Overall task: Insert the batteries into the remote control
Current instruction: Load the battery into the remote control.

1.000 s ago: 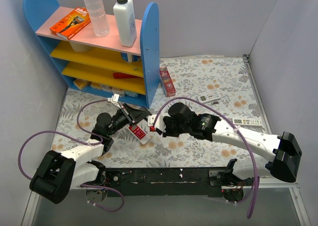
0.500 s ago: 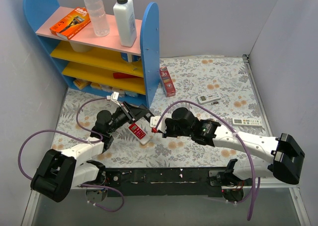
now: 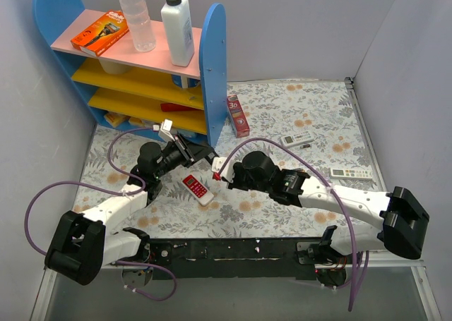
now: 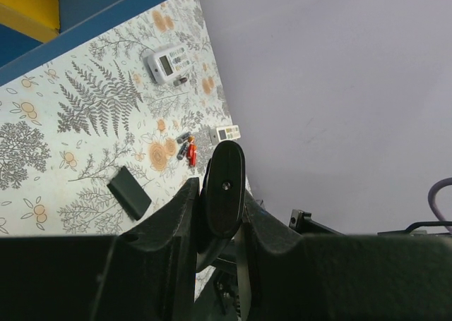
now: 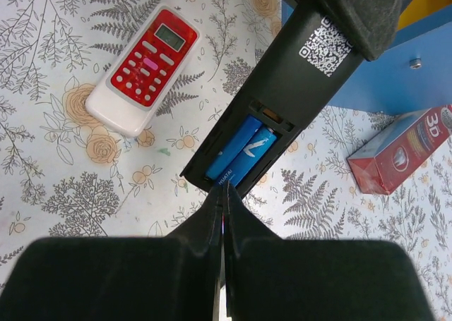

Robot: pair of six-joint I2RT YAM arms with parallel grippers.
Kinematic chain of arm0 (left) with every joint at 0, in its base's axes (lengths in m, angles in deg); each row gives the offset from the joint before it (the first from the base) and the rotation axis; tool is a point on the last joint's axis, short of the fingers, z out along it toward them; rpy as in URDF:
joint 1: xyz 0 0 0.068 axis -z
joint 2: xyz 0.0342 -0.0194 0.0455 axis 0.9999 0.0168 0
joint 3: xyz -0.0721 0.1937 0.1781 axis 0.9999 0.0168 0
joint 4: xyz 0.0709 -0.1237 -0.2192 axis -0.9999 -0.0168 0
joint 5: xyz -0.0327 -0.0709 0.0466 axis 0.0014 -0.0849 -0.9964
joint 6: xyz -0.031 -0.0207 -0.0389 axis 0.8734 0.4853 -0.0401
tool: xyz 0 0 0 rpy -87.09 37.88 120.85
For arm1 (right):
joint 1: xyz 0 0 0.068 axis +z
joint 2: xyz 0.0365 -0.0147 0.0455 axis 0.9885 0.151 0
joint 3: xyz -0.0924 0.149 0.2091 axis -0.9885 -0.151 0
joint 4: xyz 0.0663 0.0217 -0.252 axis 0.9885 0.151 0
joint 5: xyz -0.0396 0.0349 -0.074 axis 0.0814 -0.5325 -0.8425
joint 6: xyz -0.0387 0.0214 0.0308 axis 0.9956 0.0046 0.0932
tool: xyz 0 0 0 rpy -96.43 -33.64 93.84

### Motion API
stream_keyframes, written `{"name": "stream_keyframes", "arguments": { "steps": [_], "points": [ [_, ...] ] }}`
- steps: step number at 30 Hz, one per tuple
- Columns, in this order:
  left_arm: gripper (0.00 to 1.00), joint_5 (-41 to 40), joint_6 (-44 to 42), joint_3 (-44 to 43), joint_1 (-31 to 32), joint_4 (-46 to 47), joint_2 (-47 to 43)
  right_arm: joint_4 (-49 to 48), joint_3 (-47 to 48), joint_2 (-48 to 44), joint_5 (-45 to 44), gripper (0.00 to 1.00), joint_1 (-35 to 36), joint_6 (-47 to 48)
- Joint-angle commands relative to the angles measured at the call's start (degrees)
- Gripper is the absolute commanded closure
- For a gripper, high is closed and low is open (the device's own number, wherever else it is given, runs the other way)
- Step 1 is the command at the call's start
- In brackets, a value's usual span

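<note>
I count two blue batteries in the remote control.
My left gripper clamps it; my right gripper is pinched closed.

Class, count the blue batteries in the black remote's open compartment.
2. One blue battery lies nearer the red-and-white remote, the second blue battery beside it; none seems hidden.

The remote has its far end hidden under the left gripper, which clamps it. The red box is cut off by the right edge. The loose batteries on the bench are too small to count.
</note>
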Motion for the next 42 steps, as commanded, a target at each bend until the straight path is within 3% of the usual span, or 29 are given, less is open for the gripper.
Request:
{"name": "stream_keyframes", "arguments": {
  "steps": [1,10,14,18,22,28,37,40,42],
  "points": [
    [1.00,17.7,3.6,-4.4,3.7,-5.5,-3.0,-14.4,4.2,2.6,-2.4,0.99,-0.7,-1.2],
    [1.00,18.7,11.2,0.7,3.3,8.0,-3.5,-5.0,7.3,5.3,7.2,0.99,-4.8,-17.9],
    [1.00,17.1,13.9,2.5,2.6,11.4,-4.1,-2.9,5.9,4.2,5.9,0.99,-5.9,-21.0],
    [1.00,15.5,12.2,2.4,2.4,7.9,-4.7,-2.4,4.0,2.3,6.5,0.99,-6.3,-21.6],
    [1.00,11.8,4.3,1.5,2.2,-2.8,-6.4,0.9,4.0,-0.5,8.8,0.94,-6.3,-19.5],
    [1.00,4.5,-5.2,0.4,2.0,-11.9,-8.6,7.3,5.2,-5.1,11.3,0.85,-6.3,-17.0],
    [1.00,2.2,-4.6,1.1,1.9,-10.6,-7.6,13.4,7.3,-8.3,14.5,0.72,-6.3,-15.5],
    [1.00,2.3,-3.8,1.7,2.0,-9.4,-7.6,14.6,8.0,-10.1,14.3,0.59,-6.4,-17.3],
    [1.00,3.1,-2.1,2.6,1.9,-7.5,-7.7,15.1,7.3,-11.3,15.2,0.44,-7.2,-19.5]
  ]
}}
